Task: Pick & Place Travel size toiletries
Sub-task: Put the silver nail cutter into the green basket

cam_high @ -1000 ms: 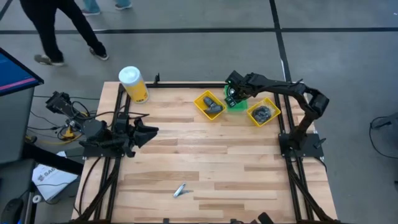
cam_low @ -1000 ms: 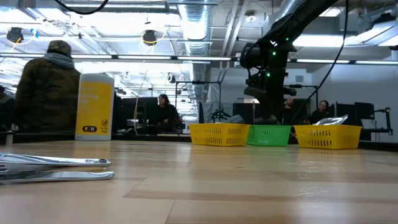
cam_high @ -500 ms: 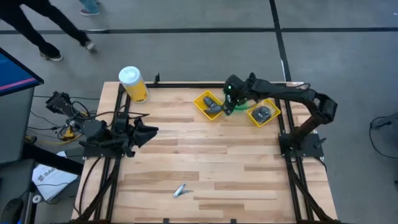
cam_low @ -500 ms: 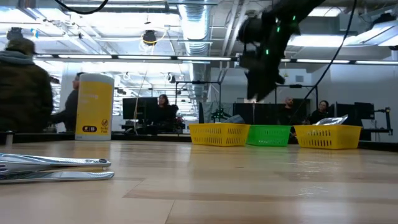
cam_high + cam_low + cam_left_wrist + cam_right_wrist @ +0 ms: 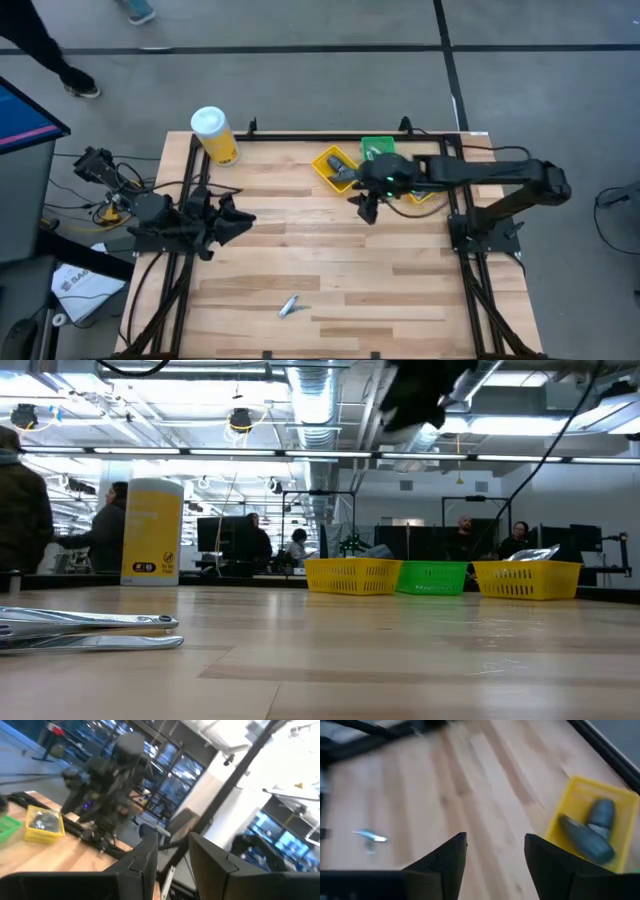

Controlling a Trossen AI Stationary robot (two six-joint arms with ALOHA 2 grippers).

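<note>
Open-plan lab hall: exposed ceiling ducts (image 5: 310, 400), monitor desks (image 5: 225, 545), seated people (image 5: 110, 535).

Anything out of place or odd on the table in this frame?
One silver clipper lies alone on the bare wood near the table's front edge, far from the three trays at the back, where the yellow tray holds dark grey pieces. The open, empty right gripper hangs above the table beside the trays. Nothing is spilled or damaged.

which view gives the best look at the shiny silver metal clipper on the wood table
The low view: the shiny silver metal clipper lies close to that camera, side-on, filling the near left of the picture. The high view shows it only as a small glint, the right wrist view as a blurred sliver. The left wrist view misses it.
</note>
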